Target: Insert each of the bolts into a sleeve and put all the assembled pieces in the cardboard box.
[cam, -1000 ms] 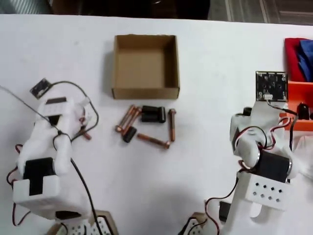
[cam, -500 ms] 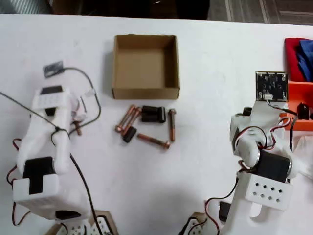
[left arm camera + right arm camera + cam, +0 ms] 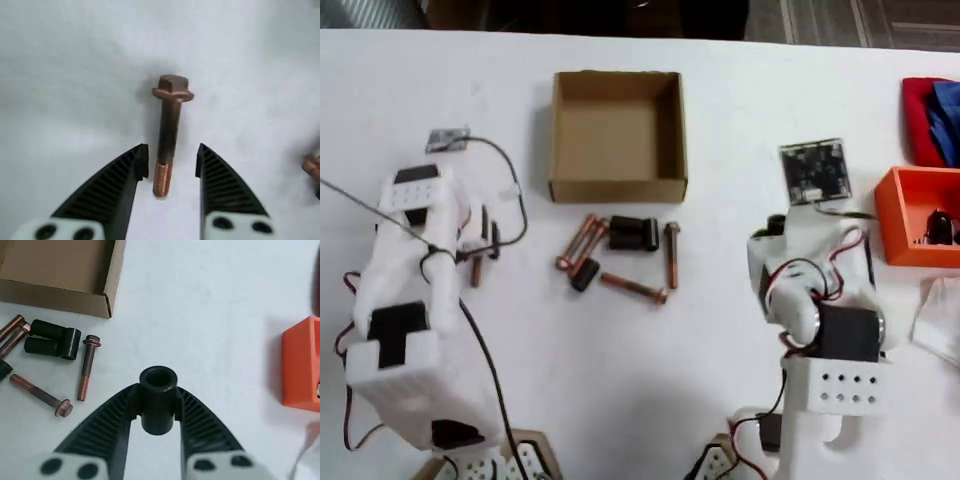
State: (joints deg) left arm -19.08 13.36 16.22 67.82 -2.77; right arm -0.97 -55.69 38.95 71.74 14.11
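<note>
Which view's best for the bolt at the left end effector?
Left wrist view: the bolt lies full length, head to threads, between the open left end effector's fingers, gaps either side. The high view shows the same bolt small, beside the left arm.

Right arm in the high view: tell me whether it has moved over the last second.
Yes. The right arm has swung left, away from the orange bin, which it partly covered before, and toward the cardboard box.
</note>
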